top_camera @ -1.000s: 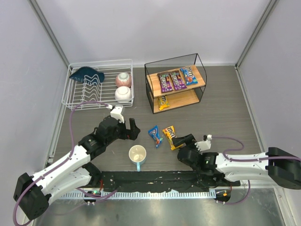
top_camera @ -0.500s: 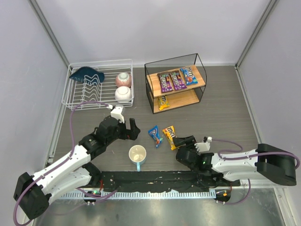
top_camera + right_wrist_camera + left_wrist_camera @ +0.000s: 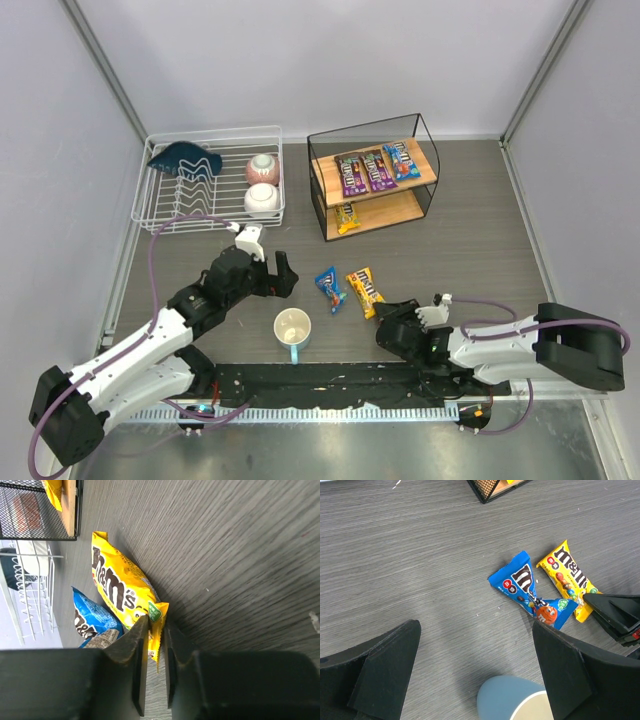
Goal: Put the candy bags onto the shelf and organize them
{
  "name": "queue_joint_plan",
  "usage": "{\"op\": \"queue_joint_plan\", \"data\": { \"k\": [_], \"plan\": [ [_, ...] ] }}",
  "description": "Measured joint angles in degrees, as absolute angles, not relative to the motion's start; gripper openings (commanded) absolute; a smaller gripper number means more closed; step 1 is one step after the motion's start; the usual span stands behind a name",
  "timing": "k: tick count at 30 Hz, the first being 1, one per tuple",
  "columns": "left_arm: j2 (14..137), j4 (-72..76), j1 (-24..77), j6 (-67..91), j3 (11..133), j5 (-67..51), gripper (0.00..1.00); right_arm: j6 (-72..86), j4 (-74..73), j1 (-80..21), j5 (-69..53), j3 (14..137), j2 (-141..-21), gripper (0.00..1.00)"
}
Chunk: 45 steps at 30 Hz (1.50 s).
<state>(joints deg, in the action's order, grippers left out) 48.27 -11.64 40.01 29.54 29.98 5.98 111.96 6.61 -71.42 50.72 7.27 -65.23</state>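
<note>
At five o'clock on the yellow glossy candy packet (image 3: pixel 362 288), the right gripper (image 3: pixel 384 313) pinches one corner, which may slip.

Soft, even light fills the top view, with faint shadows under the arms (image 3: pixel 150 350) and a dull sheen on the metal strip (image 3: pixel 350 445) at 6 o'clock. In the right wrist view the table (image 3: pixel 250 555) blurs toward 3 o'clock, while the yellow candy bag (image 3: pixel 115 580) is crisp and glossy.
</note>
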Motion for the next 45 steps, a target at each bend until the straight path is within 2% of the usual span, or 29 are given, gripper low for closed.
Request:
{"op": "queue_joint_plan", "data": {
  "k": [2,4,12,20,25,28,35,45],
  "plan": [
    [48.27,-11.64,40.01,29.54,29.98,5.98,1.0,111.26,6.31,-71.42,50.74,7.16,-65.23,0.06],
    [48.27,-11.64,40.01,29.54,29.98,5.98,1.0,110.52,6.02,-71.42,50.89,7.2,-65.14,0.01],
    [48.27,-11.64,40.01,29.54,29.98,6.0,1.0,103.22,1.96,-71.42,52.66,7.73,-60.51,0.01],
    [48.42,-11.62,40.01,29.54,29.98,6.0,1.0,92.23,1.06,-71.26,60.18,6.04,-42.59,0.01],
    [49.1,-11.64,40.01,29.54,29.98,6.0,1.0,84.07,4.64,-67.96,61.76,4.64,-37.89,0.01],
    [49.1,-11.62,40.01,29.54,29.98,6.0,1.0,78.7,9.69,-62.92,59.88,4.23,-38.98,0.01],
    [49.1,-11.64,40.01,29.54,29.98,6.02,1.0,66.54,24.1,-48.69,48.97,4.78,-49.82,0.01],
    [49.54,-11.64,40.01,29.52,29.98,6.28,1.0,57.12,38.61,-42.06,36.67,10.48,-60.82,0.01]
  ]
}}
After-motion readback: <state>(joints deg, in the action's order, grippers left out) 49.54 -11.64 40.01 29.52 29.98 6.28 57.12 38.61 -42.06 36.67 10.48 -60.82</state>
